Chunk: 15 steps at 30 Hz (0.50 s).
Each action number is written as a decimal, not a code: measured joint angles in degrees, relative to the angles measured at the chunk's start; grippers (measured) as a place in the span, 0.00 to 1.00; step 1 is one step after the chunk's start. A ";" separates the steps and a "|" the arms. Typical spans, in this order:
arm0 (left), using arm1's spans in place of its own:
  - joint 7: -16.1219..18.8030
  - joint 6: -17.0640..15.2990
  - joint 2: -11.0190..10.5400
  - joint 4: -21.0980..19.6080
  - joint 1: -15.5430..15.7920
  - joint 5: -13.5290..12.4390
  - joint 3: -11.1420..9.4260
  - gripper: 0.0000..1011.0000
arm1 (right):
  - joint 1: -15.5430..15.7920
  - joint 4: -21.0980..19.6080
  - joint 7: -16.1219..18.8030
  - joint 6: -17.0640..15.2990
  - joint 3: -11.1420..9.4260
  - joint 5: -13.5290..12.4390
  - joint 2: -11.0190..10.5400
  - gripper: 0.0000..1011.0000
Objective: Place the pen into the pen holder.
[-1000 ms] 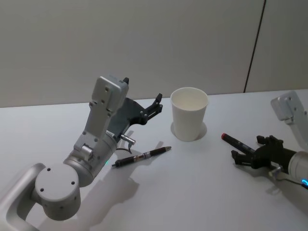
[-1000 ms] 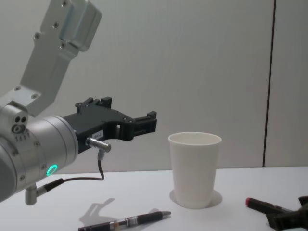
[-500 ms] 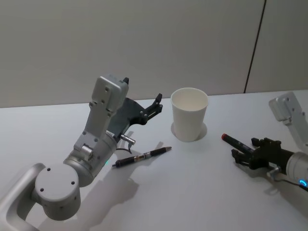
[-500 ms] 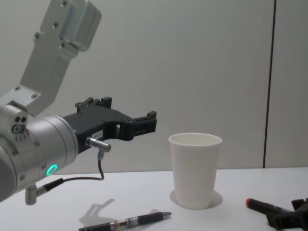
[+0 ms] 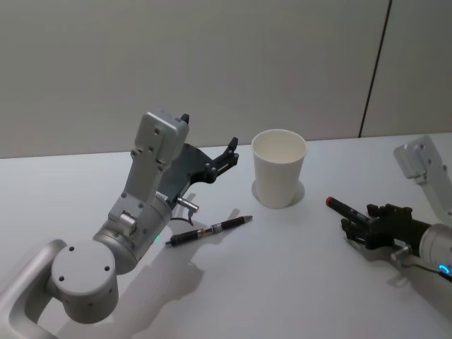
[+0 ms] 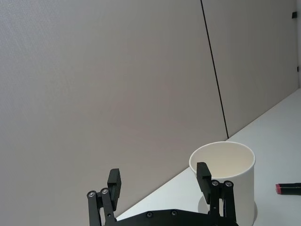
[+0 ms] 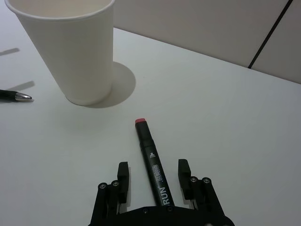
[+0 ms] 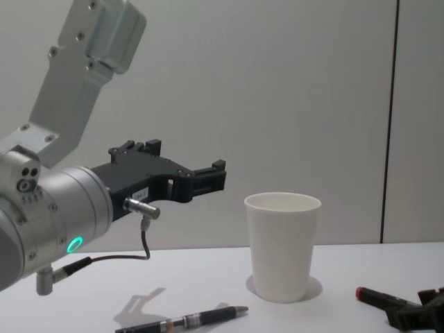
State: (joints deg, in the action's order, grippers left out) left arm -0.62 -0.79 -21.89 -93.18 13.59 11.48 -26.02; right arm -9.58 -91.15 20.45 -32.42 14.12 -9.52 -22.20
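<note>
Since the earlier frames the right gripper (image 7: 153,166) has shifted only slightly where it sits low over the marker pen (image 5: 345,209); the left arm and the objects on the table (image 5: 296,282) are as before. The right gripper lies at the right edge of the head view, low on the table, its two black fingers (image 7: 123,170) spread apart with the marker pen's barrel running between them. In the right wrist view a gap shows on either side of the barrel, so nothing is pinched. The marker pen lies flat at the lower right of the pen holder (image 5: 279,173), red end towards the cup and apart from it.

The pen holder, a white paper cup, stands upright and empty just right of centre in the head view. A black ballpoint pen (image 5: 208,230) lies flat at its lower left, silver tip pointing towards the cup.

The left gripper (image 6: 159,175) hangs above the table, left of the cup near rim height, fingers spread wide, holding nothing.
</note>
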 joint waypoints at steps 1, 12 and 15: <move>0.00 0.00 0.00 0.00 0.00 0.00 0.00 0.99 | 0.00 0.00 -0.01 0.00 0.00 0.00 0.01 0.64; 0.00 0.00 0.00 0.00 0.00 0.00 0.00 0.99 | 0.27 0.13 -2.56 -0.08 -0.36 -2.74 0.65 0.57; 0.00 0.00 0.00 0.00 0.00 0.00 0.00 0.99 | 0.36 0.19 -3.52 -0.16 -0.50 -3.73 0.86 0.55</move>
State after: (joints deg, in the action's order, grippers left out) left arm -0.63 -0.79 -21.89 -93.18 13.59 11.48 -26.02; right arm -9.22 -90.96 16.93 -32.58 13.61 -13.24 -21.34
